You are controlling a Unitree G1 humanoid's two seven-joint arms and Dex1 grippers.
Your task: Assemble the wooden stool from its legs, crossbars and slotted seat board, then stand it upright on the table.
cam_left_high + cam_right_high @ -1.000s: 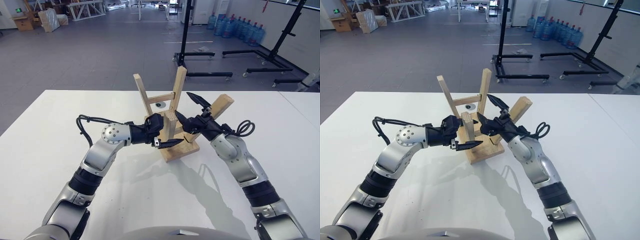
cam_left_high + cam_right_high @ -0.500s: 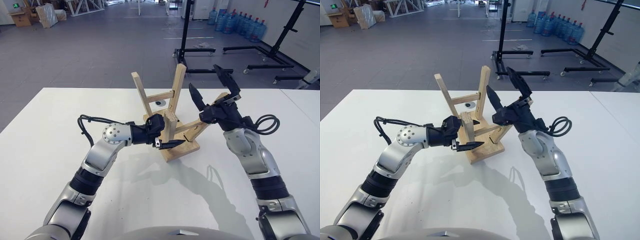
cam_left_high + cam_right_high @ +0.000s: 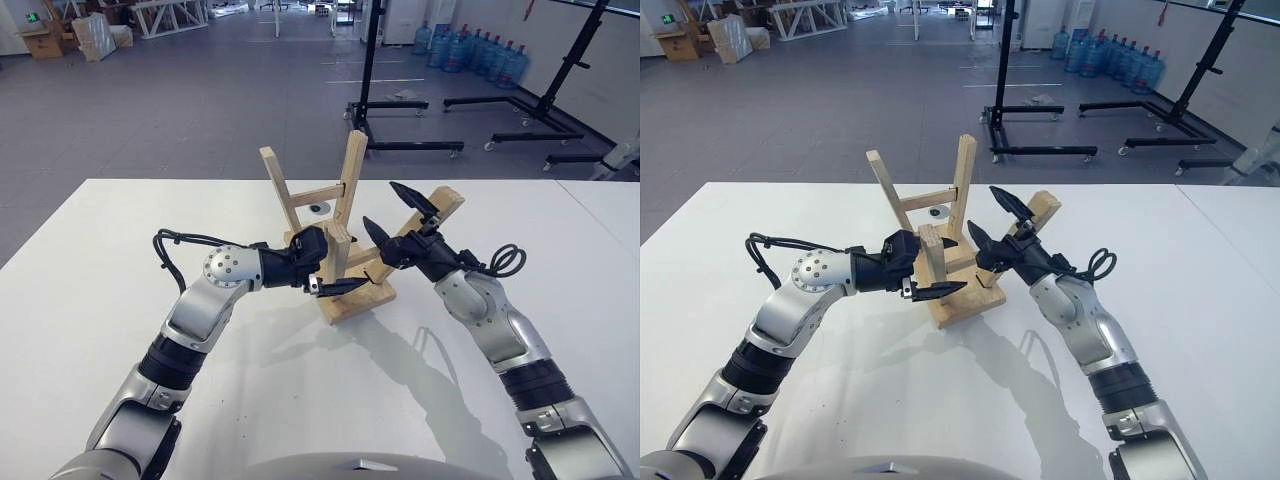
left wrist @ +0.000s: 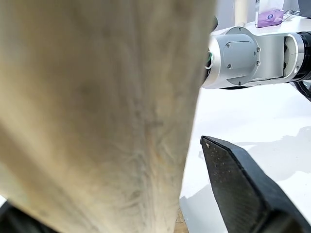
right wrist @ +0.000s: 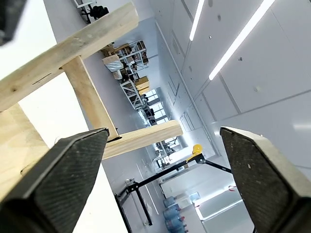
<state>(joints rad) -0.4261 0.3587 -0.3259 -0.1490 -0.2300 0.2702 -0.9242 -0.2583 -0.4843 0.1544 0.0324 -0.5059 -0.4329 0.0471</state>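
The stiff, light stool (image 3: 357, 298) is judged best gripped by a leg (image 3: 338, 248); right hand (image 3: 379, 203) is spread open, left hand's (image 3: 332, 272) grip cannot be told.

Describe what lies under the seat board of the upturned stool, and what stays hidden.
The seat board rests on the white table. Its lower face and the table patch beneath are covered, so unseen.

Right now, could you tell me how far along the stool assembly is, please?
Done: the pale wooden stool sits upside down on its flat seat board, two far legs joined by a crossbar. In hand: left gripper at the near leg, open right gripper beside the leaning leg. Left: likely seating that leg, then turning the stool upright.
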